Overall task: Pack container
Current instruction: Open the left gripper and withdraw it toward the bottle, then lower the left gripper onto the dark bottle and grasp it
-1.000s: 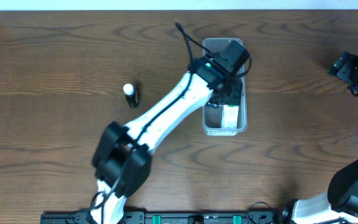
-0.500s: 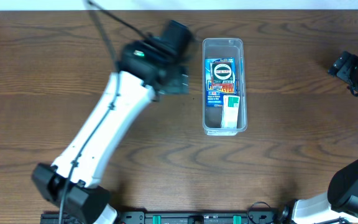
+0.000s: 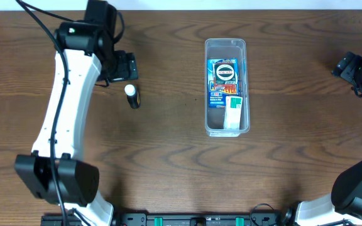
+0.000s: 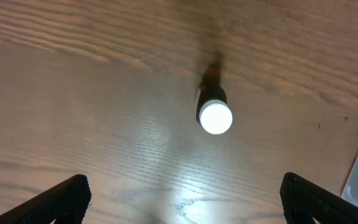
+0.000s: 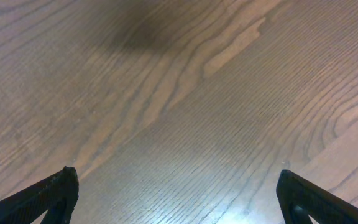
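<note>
A: Anything changed, reading from the left?

B: Yes. Take the left gripper (image 3: 123, 66): gone from over the clear long plastic tub (image 3: 225, 41), swung across to the far-left part of the dark wooden table (image 3: 294, 163), hovering just beside the small black tube with a white cap (image 3: 132, 96).

A: Meaning for the packing?

B: Probably one drop finished and the next pick being lined up. Leaves that tube as the only loose item in sight.

A: Fingers there?

B: Spread wide. Holding nothing, touching nothing. In the wrist view, seems to stand upright, that tube (image 4: 214, 112), ahead of the two tips and well clear of both.

A: And the container?

B: Sits right of centre, closer to the far edge, long side running from far to near. Already carries a blue printed packet (image 3: 224, 81) and a small white-and-green box (image 3: 232, 113) at its near end.

A: Far right?

B: Look at the right gripper (image 3: 352, 68): parked by the right edge, fingers wide apart, empty, only bare wood under them.
</note>
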`<action>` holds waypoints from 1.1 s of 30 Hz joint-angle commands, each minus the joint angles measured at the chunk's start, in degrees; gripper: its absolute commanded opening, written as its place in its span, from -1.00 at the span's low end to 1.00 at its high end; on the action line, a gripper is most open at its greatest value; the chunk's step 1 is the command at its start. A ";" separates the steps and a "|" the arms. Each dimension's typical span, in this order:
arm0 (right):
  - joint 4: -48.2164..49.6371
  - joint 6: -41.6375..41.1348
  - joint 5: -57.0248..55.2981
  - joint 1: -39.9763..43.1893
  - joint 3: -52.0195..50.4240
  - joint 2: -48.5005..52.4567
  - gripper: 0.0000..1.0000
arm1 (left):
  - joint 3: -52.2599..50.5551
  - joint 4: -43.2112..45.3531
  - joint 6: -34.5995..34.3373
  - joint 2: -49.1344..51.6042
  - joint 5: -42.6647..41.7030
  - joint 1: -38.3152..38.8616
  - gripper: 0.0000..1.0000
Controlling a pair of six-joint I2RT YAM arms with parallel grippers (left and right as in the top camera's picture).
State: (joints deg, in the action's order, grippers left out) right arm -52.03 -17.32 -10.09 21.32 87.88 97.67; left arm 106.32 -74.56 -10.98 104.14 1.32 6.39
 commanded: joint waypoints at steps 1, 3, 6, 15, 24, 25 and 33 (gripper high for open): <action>-0.07 0.66 -0.42 0.37 -0.26 0.48 0.99 | 0.79 0.50 4.46 2.99 -3.10 -0.33 0.97; -0.07 0.66 -0.42 0.37 -0.26 0.48 0.98 | 0.79 1.05 5.42 4.26 -3.10 -0.26 0.97; -0.07 0.66 -0.42 0.37 -0.26 0.48 0.99 | 0.79 1.79 5.40 6.19 -3.10 -0.22 0.98; -0.07 0.66 -0.42 0.37 -0.26 0.48 0.98 | 0.79 1.31 4.70 13.16 -3.56 -0.22 0.98; -0.07 0.66 -0.42 0.37 -0.26 0.48 0.98 | 0.76 1.75 4.72 17.70 -3.74 -0.22 0.90; -0.07 0.66 -0.42 0.37 -0.26 0.48 0.99 | 0.76 1.73 4.72 17.92 -3.78 -0.22 0.90; -0.07 0.66 -0.42 0.37 -0.26 0.48 0.99 | -1.03 2.47 3.82 18.36 -5.73 -0.22 0.89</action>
State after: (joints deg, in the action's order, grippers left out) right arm -52.05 -17.32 -10.09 21.32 87.88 97.67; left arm 106.30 -72.55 -7.03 121.69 -3.27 6.15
